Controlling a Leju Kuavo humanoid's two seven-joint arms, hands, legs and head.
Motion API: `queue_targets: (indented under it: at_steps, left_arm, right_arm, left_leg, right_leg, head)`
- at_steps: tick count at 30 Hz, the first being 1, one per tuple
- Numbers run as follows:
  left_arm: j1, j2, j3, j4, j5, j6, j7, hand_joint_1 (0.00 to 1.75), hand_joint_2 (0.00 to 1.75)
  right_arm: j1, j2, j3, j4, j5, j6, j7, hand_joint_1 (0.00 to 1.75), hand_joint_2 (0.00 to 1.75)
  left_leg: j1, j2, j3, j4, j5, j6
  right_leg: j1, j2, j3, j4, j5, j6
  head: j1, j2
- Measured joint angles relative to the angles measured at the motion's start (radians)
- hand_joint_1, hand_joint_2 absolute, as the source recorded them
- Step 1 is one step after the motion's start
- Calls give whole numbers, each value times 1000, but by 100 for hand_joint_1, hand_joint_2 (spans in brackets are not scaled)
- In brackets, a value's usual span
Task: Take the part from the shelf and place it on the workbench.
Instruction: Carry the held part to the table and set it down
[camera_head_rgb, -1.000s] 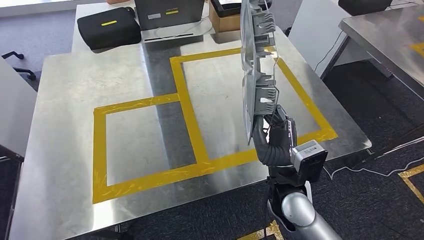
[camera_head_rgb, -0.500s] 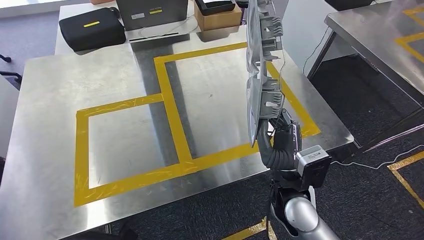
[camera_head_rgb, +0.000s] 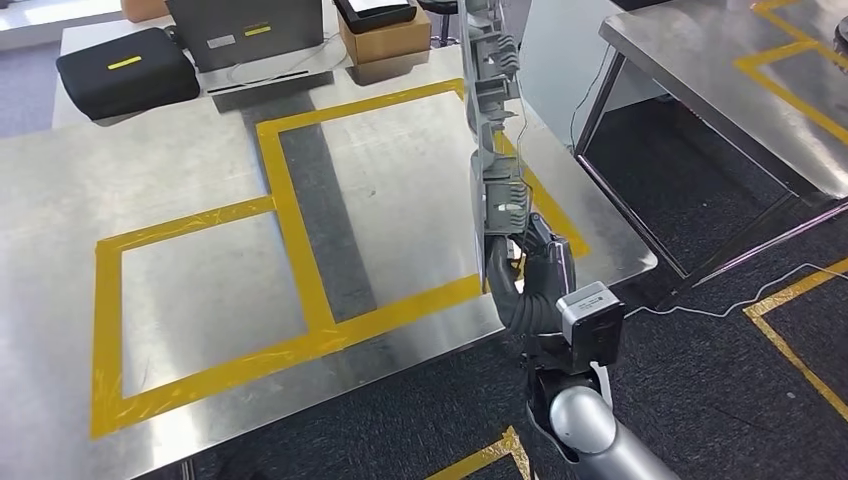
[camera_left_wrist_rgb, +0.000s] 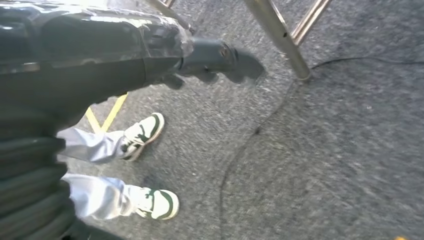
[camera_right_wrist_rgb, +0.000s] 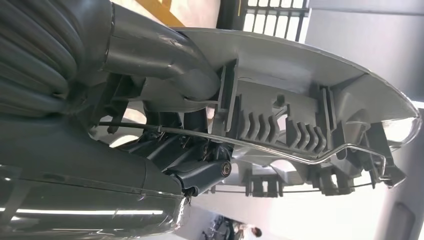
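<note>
My right hand (camera_head_rgb: 535, 285) grips the lower end of a long grey plastic part (camera_head_rgb: 495, 130) and holds it upright, edge-on, over the right side of the steel workbench (camera_head_rgb: 200, 170). Up close, the part's ribbed inner face with clips and a thin wire (camera_right_wrist_rgb: 300, 90) shows, with the thick thumb (camera_right_wrist_rgb: 165, 55) pressed on it. Yellow tape marks two rectangles (camera_head_rgb: 290, 240) on the workbench top. My left hand (camera_left_wrist_rgb: 200, 55) hangs over the carpet, dark fingers stretched out and holding nothing.
A black case (camera_head_rgb: 120, 70), a grey box (camera_head_rgb: 245, 30) and a cardboard box (camera_head_rgb: 385, 30) sit at the workbench's far edge. A second steel table (camera_head_rgb: 720, 70) stands to the right, with a cable (camera_head_rgb: 720, 300) on the floor. A person's shoes (camera_left_wrist_rgb: 145, 132) and table legs (camera_left_wrist_rgb: 280, 35) lie beside my left hand.
The whole picture has slid left and down, so the camera has moved. The part stays in my right hand and now appears more edge-on, closer to the bench's right edge.
</note>
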Motion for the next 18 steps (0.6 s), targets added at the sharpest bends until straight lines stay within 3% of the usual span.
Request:
queue_targets:
  at_steps: [1,3,5,7,8,9,11,12,14,16,18]
  left_arm:
    - [1,-1,0,0,0,1,1,0,175]
    - [1,-3,0,-1,0,2,1,0,175]
    - [1,-5,0,-1,0,3,1,0,175]
    - [5,-5,0,0,0,2,0,0,175]
    - [7,-6,0,0,0,2,-1,0,175]
    - [7,-8,0,0,1,2,-2,0,175]
    - [7,-11,0,0,3,3,-3,0,175]
    - [6,-14,0,0,4,3,-3,0,175]
    - [6,-20,0,0,6,4,-2,0,175]
    - [6,-27,0,0,8,4,-2,0,175]
    - [6,-31,0,0,8,4,-2,0,175]
  right_arm:
    - [1,-2,2,-2,2,5,2,175,175]
    - [0,-6,4,-8,4,13,5,175,175]
    - [-1,-13,6,-12,11,21,11,175,175]
    - [0,-19,8,-14,24,29,21,175,175]
    - [-1,-23,9,-15,31,33,27,175,175]
    - [-1,-27,10,-16,37,36,34,175,175]
    - [-3,-38,10,-21,45,42,47,175,175]
    - [-6,-44,9,-24,47,45,52,175,175]
    - [-15,-55,8,-28,49,56,63,175,175]
    - [-23,-65,6,-31,51,67,72,175,175]
    - [-30,-73,4,-32,53,73,76,175,175]
  left_leg:
    - [4,0,2,-5,2,2]
    - [17,2,8,-13,5,6]
    - [24,5,11,-14,4,5]
    - [34,10,13,-14,0,-1]
    - [41,12,15,-14,-2,-5]
    - [47,13,20,-14,-4,-10]
    - [57,14,28,-16,-7,-26]
    - [59,15,29,-19,-6,-35]
    - [61,17,28,-28,0,-53]
    - [63,20,30,-37,3,-69]
    - [61,16,14,-1,-27,-69]
  right_leg:
    - [0,0,-1,4,-5,5]
    - [-6,1,-22,54,-39,25]
    - [-27,0,-76,167,-91,53]
    - [-52,-2,-121,251,-109,75]
    - [-63,-3,-122,245,-90,85]
    - [-72,-4,-103,202,-54,93]
    - [-84,-4,-42,70,16,109]
    - [-84,-4,-19,19,32,110]
    - [-76,-1,-7,-15,28,98]
    - [-72,-1,-8,-28,31,76]
    - [-69,-3,-2,-41,39,53]
  head:
    - [-1,0]
    - [1,0]
    - [6,0]
    - [9,0]
    - [10,0]
    - [12,0]
    - [19,0]
    - [24,0]
    - [30,0]
    - [26,0]
    - [16,0]
